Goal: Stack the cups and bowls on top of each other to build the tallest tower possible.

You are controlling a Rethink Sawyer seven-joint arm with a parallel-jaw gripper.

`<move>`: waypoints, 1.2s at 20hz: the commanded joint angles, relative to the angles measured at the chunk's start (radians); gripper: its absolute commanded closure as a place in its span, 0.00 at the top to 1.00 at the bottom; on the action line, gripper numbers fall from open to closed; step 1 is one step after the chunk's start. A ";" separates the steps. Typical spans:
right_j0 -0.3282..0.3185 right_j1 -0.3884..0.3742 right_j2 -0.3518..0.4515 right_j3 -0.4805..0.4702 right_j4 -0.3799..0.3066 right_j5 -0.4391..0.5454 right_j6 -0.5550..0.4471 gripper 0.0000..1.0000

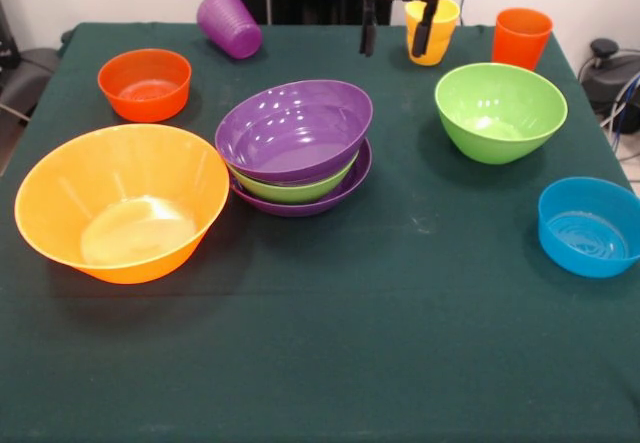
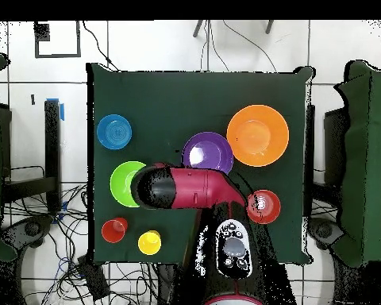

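Purple over green over purple: that is the tower (image 1: 296,148) so far, three glossy plastic bowls nested at the middle of the dark green table cloth (image 1: 400,343), the top wide purple bowl (image 1: 294,127) sitting tilted rather than flat, so I'd judge it wants settling before more goes on; the red and black gripper (image 1: 397,25) hangs at the far edge, its two dark fingers (image 1: 424,29) apart and empty, one of them in front of the small yellow-orange tumbler (image 1: 433,29), though I can't tell whether it touches; beside that stands the orange-red cup (image 1: 521,37), upright; the ribbed purple cup (image 1: 229,23) lies tipped on its side, well apart; loose bowls ring the stack, all empty as far as I can see: the very large yellow-orange bowl (image 1: 120,201) just beside the tower, the small red-orange bowl (image 1: 145,84) behind it, the lone green bowl (image 1: 500,111) and small blue bowl (image 1: 590,226) off to the other side.
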 commanded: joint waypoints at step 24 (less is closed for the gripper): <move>0.095 0.137 0.002 0.119 0.007 -0.237 0.328 1.00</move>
